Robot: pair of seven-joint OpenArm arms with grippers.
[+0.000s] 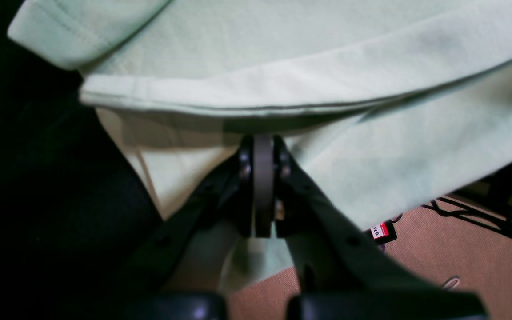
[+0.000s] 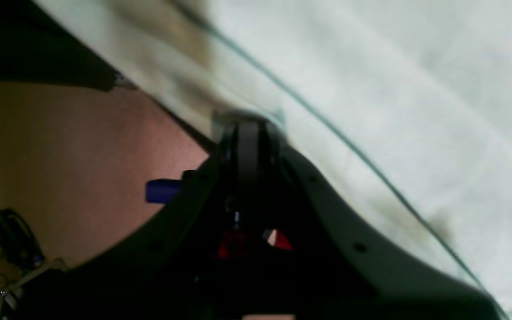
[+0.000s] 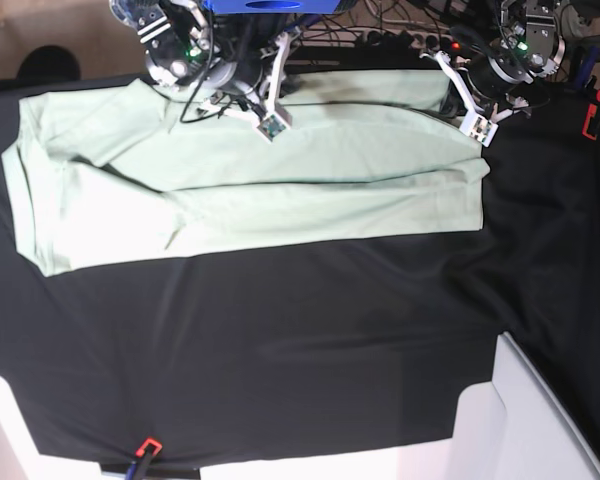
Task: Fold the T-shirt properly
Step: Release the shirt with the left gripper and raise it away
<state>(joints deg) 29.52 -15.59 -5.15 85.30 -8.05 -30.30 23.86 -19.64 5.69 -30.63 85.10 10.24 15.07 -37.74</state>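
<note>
T-shirt [image 3: 250, 190] lies on the black cloth [image 3: 280, 340] at the far side of the table, folded into a long band. Long axis runs side to side in the base view, sleeve and collar end toward that view's left, hem end toward its right. My left gripper [image 1: 262, 142] is pressed together, fingertips pinching a fold of the shirt's edge. My right gripper [image 2: 247, 126] is also clamped shut on the shirt's far edge; that view is blurred, so exact contact is unclear.
</note>
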